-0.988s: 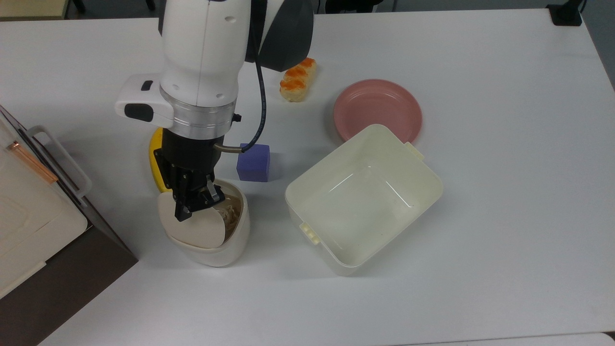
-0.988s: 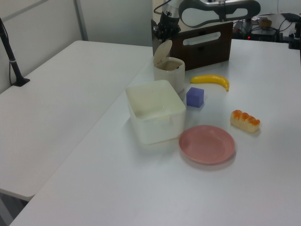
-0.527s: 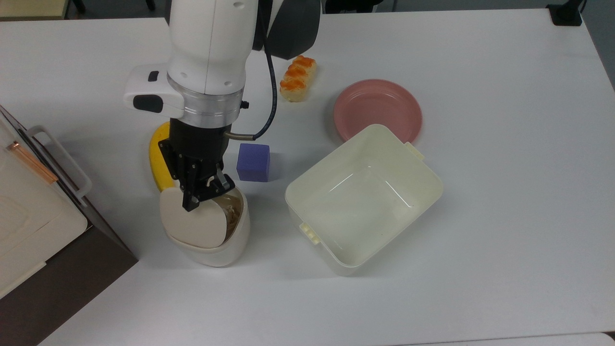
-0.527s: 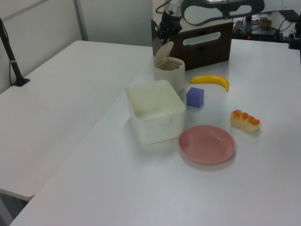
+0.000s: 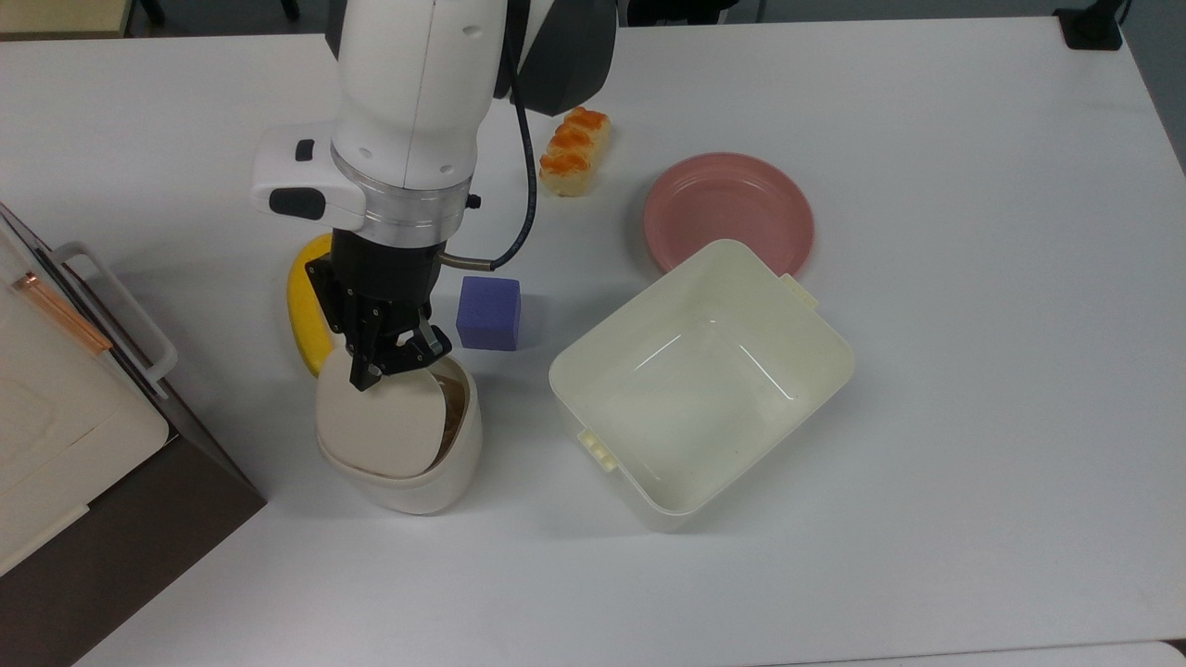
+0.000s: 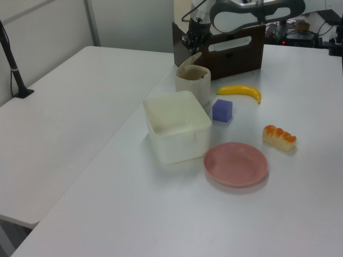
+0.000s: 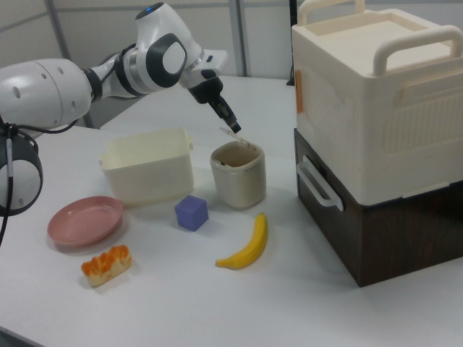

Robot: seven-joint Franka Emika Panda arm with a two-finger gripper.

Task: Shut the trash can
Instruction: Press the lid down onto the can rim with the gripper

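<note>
Spanning the room, white table point(image 5: 973, 417); trash can point(image 5: 408, 472) half-open.

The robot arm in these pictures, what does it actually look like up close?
The arm is made of glossy white rounded shells with dark grey joint caps. A silver metal ring sits at the wrist, beside a white block with black buttons. A dark cable loops down its side. Below the ring is the black gripper with two short fingers.

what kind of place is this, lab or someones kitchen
Most likely a robotics lab or office room, not a kitchen. A robot arm works over plain white tables, partition walls stand behind, and props such as a purple cube and pink plate are laid out.
</note>
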